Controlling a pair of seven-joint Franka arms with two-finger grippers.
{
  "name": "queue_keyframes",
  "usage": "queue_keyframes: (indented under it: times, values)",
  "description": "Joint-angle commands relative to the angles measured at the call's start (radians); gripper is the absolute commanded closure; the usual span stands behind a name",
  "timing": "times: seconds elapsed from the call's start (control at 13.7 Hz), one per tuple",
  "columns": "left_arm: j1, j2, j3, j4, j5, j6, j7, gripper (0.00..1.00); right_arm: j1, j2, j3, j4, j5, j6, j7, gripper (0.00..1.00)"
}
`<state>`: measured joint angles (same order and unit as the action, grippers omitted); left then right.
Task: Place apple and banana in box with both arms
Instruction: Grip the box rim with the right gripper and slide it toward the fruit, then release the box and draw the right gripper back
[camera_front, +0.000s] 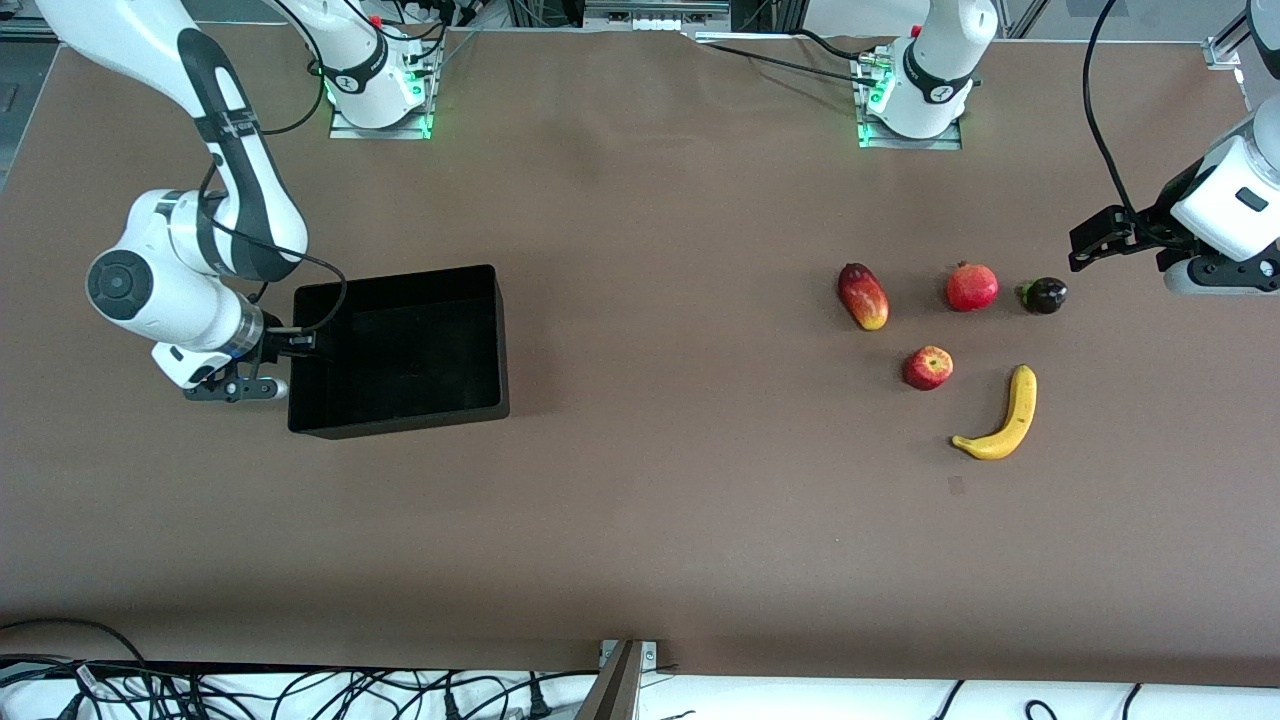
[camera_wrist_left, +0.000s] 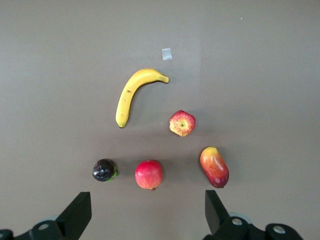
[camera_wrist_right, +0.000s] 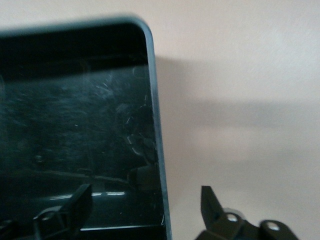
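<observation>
The apple (camera_front: 928, 367) and the banana (camera_front: 1000, 418) lie on the brown table toward the left arm's end; the banana is nearer to the front camera. Both also show in the left wrist view, apple (camera_wrist_left: 182, 123) and banana (camera_wrist_left: 134, 95). The black box (camera_front: 400, 400) stands toward the right arm's end and holds nothing that I can see. My left gripper (camera_front: 1090, 243) is open and empty, up over the table beside the fruits (camera_wrist_left: 146, 200). My right gripper (camera_front: 298, 345) is open, its jaws astride the box's end wall (camera_wrist_right: 156, 125), one finger inside and one outside (camera_wrist_right: 145, 192).
A red-yellow mango (camera_front: 863, 296), a red pomegranate (camera_front: 972, 287) and a small dark purple fruit (camera_front: 1044, 295) lie in a row, farther from the front camera than the apple. A small paper mark (camera_front: 957, 486) lies near the banana's tip.
</observation>
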<state>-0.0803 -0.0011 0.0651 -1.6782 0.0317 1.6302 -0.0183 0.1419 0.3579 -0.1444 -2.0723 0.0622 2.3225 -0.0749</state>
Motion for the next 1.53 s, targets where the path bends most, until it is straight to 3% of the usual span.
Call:
queue_keyframes:
  times: [0.0,0.15,0.37,0.58,0.88,1.02,1.17,1.46]
  values:
    - [-0.001,-0.002,0.005,0.011,0.022,-0.013,-0.005,0.0,-0.012,-0.008,0.006,-0.014,-0.007,0.011,0.02,0.56]
    - [0.001,0.004,0.009,0.012,0.022,-0.012,0.005,0.0,-0.012,-0.005,0.006,-0.014,-0.007,0.011,0.015,1.0]
    - [0.002,0.019,0.012,0.04,0.024,-0.013,0.008,0.0,-0.012,-0.017,0.006,0.006,-0.007,-0.009,0.003,1.0]
    - [0.013,0.02,0.015,0.04,0.025,-0.015,0.009,0.0,-0.004,-0.056,0.019,0.127,0.002,-0.193,0.004,1.0]
    - [0.017,0.02,0.013,0.04,0.025,-0.021,0.008,0.0,0.03,-0.051,0.156,0.277,0.103,-0.285,0.137,1.0]
    - [0.017,0.02,0.012,0.04,0.025,-0.02,0.008,0.0,0.121,-0.031,0.199,0.32,0.105,-0.285,0.345,1.0]
    - [0.017,0.02,0.012,0.04,0.025,-0.02,0.008,0.0,0.268,0.015,0.203,0.351,0.105,-0.261,0.574,1.0]
    - [0.019,0.021,0.012,0.04,0.025,-0.02,0.008,0.0,0.471,0.194,0.203,0.518,0.103,-0.19,0.894,1.0]
